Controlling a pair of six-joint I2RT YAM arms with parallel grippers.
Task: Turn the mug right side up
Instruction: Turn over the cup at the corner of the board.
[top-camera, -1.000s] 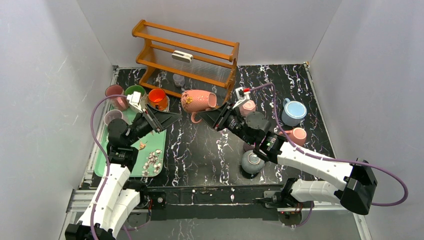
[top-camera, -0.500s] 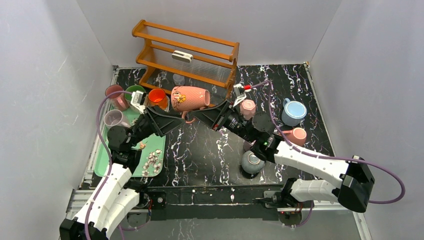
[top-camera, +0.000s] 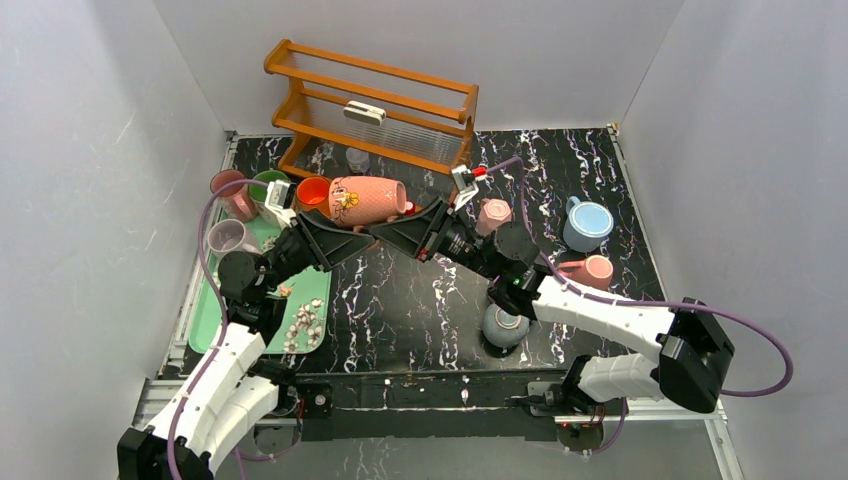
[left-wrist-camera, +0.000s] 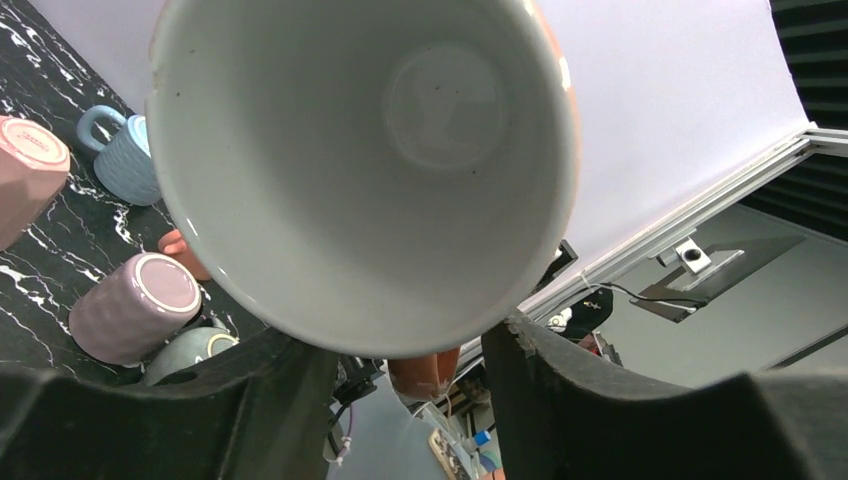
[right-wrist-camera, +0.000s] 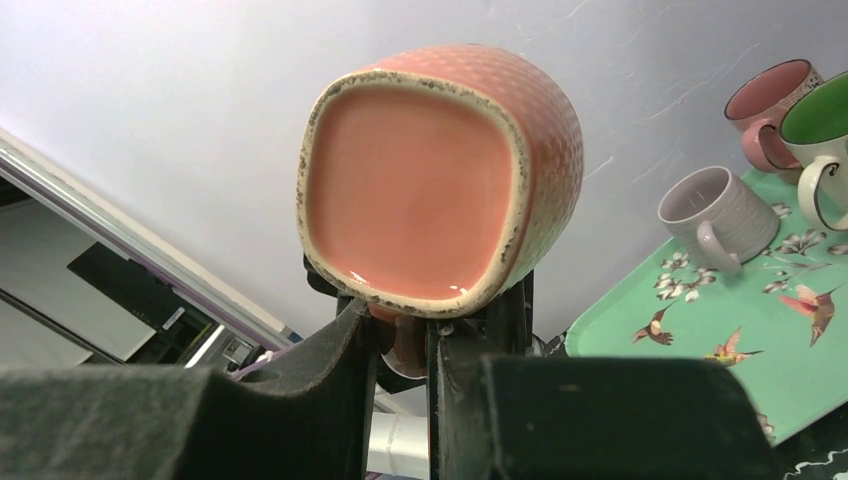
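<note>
Counted one tray (top-camera: 203, 318) carrying four mugs (top-camera: 228, 237) at left, two tools, one floral mug (top-camera: 365, 198). Left tool (left-wrist-camera: 410, 345) astride the rim, not yet clenched. Hung above the counter (top-camera: 420, 300), long axis level, mouth leftward, base rightward. Right tool (right-wrist-camera: 400, 325) clenched on its handle.

Enclosure seen from above: plain pale walls (top-camera: 100, 150) close off the left, rear and right sides of a bench (top-camera: 420, 300) surfaced in black, white-veined marble pattern, with a wooden rack (top-camera: 330, 99) at its far edge, under even, diffuse light.
</note>
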